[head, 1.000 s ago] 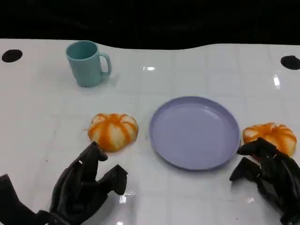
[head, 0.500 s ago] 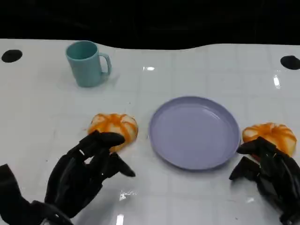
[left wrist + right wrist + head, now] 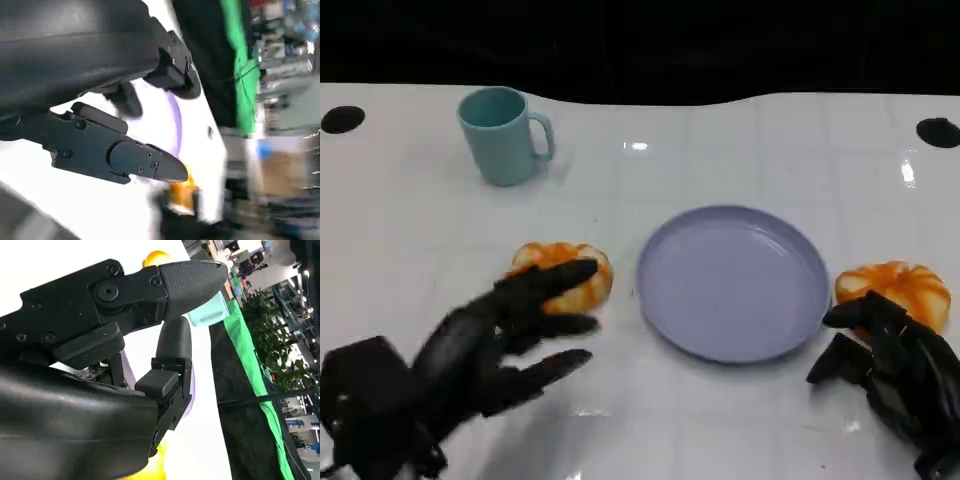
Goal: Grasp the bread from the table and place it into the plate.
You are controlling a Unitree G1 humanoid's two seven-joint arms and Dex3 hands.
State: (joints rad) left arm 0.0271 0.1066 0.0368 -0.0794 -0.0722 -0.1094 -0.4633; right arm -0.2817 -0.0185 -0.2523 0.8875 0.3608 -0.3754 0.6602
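Head view: left hand point(image 3: 485, 345) spread, fingers apart, nothing held, fingertips point(image 3: 575, 270) reaching over the near edge of a bun point(image 3: 560, 276) just ahead of it. Whether touching or just above, cannot tell. Plate point(image 3: 732, 282) to the right of that hand, beyond the bun, close beside it but apart. Right hand point(image 3: 890, 365) low and idle, fingers partly curled in with nothing in them, neither fully spread nor closed. Second bun point(image 3: 893, 288) just ahead of its fingertips, touching or nearly so. Mug point(image 3: 503, 135) far ahead of the left hand, well apart from everything.

Left wrist view: blurred. Left hand's fingers point(image 3: 125, 157) splayed with open space between them, nothing clasped. Sliver of plate point(image 3: 177, 127) and a smear of orange bun point(image 3: 182, 192) beyond the fingertips.

Right wrist view: right hand's fingers point(image 3: 170, 280) partly curled with gaps between, holding nothing. Orange bun point(image 3: 156, 258) past the fingertips, plate point(image 3: 191, 387) showing between fingers, mug point(image 3: 216, 307) further off.

Handling, as a judgement: probably light, soft and squashy, with a glazed, ribbed top, perhaps slightly slick. Best taken around the sides, across the widest part, thumb opposite the fingers, with gentle pressure; hard squeezing likely to dent it, too little likely to let it slip on the glossy table.
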